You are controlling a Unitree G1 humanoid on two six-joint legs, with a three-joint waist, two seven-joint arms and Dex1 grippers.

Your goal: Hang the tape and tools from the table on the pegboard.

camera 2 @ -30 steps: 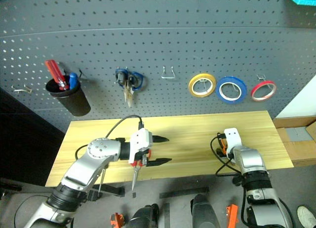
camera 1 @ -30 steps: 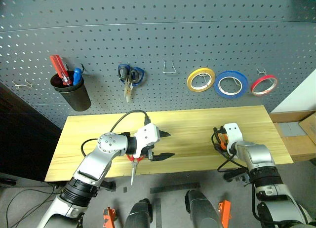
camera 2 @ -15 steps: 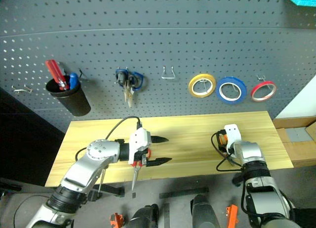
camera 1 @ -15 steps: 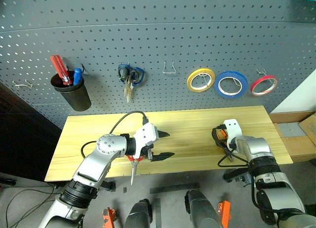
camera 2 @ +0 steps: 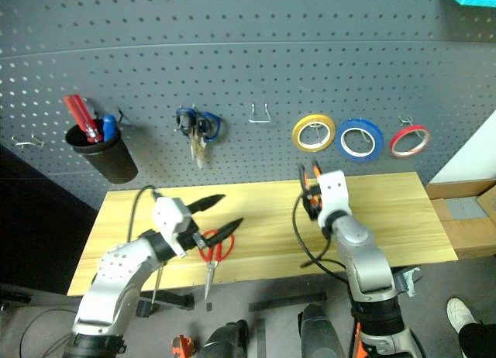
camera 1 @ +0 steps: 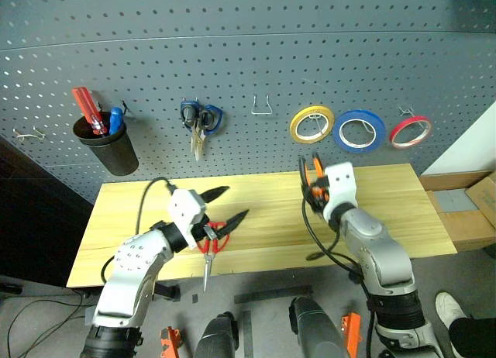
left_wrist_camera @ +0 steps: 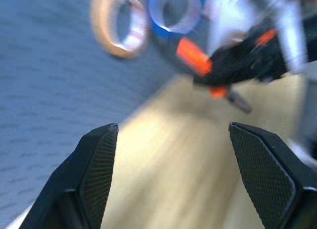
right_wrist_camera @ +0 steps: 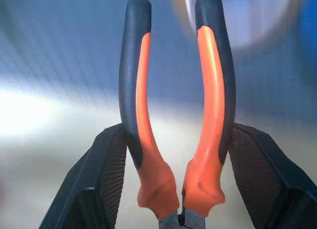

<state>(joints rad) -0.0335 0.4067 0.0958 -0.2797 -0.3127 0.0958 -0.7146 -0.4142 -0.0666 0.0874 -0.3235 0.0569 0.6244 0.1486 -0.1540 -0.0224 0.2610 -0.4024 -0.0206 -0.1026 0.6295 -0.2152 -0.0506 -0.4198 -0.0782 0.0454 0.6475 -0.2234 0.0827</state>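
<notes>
My right gripper (camera 1: 314,189) is raised over the table (camera 1: 387,218), near the pegboard (camera 1: 248,63), and is shut on the small pliers (camera 1: 311,169). In the right wrist view their orange-and-black handles (right_wrist_camera: 210,90) stick out beyond the fingers (right_wrist_camera: 106,184). My left gripper (camera 1: 232,201) is open and empty, just above and behind the red-handled scissors (camera 1: 211,246), which lie near the table's front edge. The blue tape (camera 1: 360,131) hangs on the pegboard between a yellow ring (camera 1: 312,124) and a red ring (camera 1: 409,131).
Blue-handled scissors (camera 1: 200,122) hang on the board left of a bare metal hook (camera 1: 263,104). A black cup (camera 1: 105,147) holding red and blue handles hangs at the far left, beside another bare hook (camera 1: 27,133). A person's shoe (camera 1: 449,305) shows on the floor at right.
My right gripper has lifted from the table's right end, carrying the pliers up and to the left. My left gripper has swung left and turned, uncovering the red scissors.
</notes>
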